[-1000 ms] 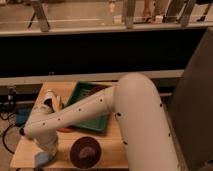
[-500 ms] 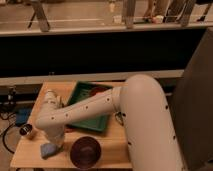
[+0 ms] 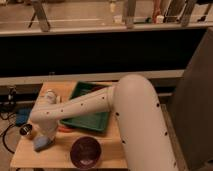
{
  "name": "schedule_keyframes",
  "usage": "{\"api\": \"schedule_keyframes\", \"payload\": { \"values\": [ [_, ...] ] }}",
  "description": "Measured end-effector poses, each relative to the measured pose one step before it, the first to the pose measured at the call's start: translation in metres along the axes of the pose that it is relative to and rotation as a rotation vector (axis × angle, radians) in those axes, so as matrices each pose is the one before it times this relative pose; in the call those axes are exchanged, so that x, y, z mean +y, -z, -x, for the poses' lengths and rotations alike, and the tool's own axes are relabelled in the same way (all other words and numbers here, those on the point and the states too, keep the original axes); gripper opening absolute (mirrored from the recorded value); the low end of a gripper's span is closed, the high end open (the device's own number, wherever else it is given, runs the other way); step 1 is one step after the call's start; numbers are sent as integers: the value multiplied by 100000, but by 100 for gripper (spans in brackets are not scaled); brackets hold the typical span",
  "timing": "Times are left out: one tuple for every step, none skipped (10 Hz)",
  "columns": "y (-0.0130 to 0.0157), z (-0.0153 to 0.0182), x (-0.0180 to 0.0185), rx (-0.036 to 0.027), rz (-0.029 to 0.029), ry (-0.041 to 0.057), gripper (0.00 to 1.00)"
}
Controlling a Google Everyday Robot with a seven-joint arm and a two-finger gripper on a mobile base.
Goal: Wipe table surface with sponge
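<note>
The sponge (image 3: 42, 144) lay flat on the table surface (image 3: 64, 156) near its near-left corner, and over the last second it had crept away from the near edge toward the far side. It first slid a little right and then back left, so it now sat slightly farther in than a second earlier. The gripper (image 3: 45, 135) was directly above it and apparently pressing down on it, at the end of the white arm (image 3: 87, 104), which had moved along with it. Whether the pincer was apart or clamped on the sponge could not be told, because the wrist hid it. Since sponge and gripper had travelled together across the wood, I judged that a wiping stroke was under way, covering the bare left strip of the tabletop. Only a short stretch had been crossed, so most of the wiping looked to be still ahead. Just to the right of the sponge stood the purple bowl (image 3: 86, 152) at the near edge, and beyond it the green tray (image 3: 92, 121) took up the middle of the table, leaving little free room. A small round cup (image 3: 26, 131) sat close by on the left edge, in reach of a stray stroke, and a dark blue object (image 3: 21, 119) lay off the table farther left.
</note>
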Motion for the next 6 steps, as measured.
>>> {"api": "schedule_keyframes", "payload": {
  "values": [
    [-375, 869, -1449, -1498, -633, 3735, 0],
    [-596, 1210, -1319, -2926, -511, 3951, 0],
    [-622, 755, -439, -2643, -131, 2157, 0],
    [-500, 759, -163, -2329, -31, 1276, 0],
    [-165, 748, 313, -1786, 130, 650, 0],
    [-28, 575, 838, -1332, 501, 69, 0]
  ]
}}
